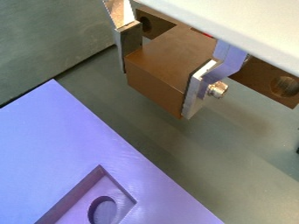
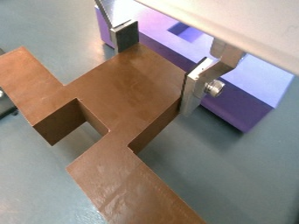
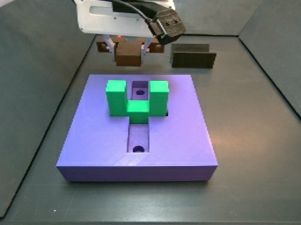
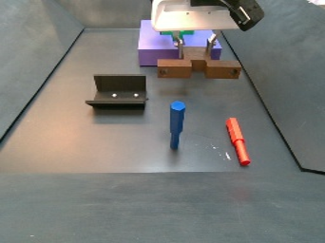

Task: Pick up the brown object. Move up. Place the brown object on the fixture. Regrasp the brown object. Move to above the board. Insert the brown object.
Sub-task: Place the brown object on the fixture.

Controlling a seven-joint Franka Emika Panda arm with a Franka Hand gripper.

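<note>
**Gripper clamped on the brown block beside the purple board**

The gripper (image 2: pixel 158 66) is raised above the floor just off one end of the board (image 3: pixel 177 132), its two silver fingers (image 1: pixel 216 77) pressed against opposite sides of the brown object (image 2: pixel 117 105), gripping its middle section. In a side view the block (image 4: pixel 193 68) hangs between board and fixture (image 4: pixel 117 92). A blue peg (image 4: pixel 178 124) and a red peg (image 4: pixel 238 140) sit nearer.

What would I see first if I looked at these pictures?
Probably the big purple board with the bright green block on top. Just behind it, the gripper is closed around the brown object. A blue peg stands upright on the floor.
</note>
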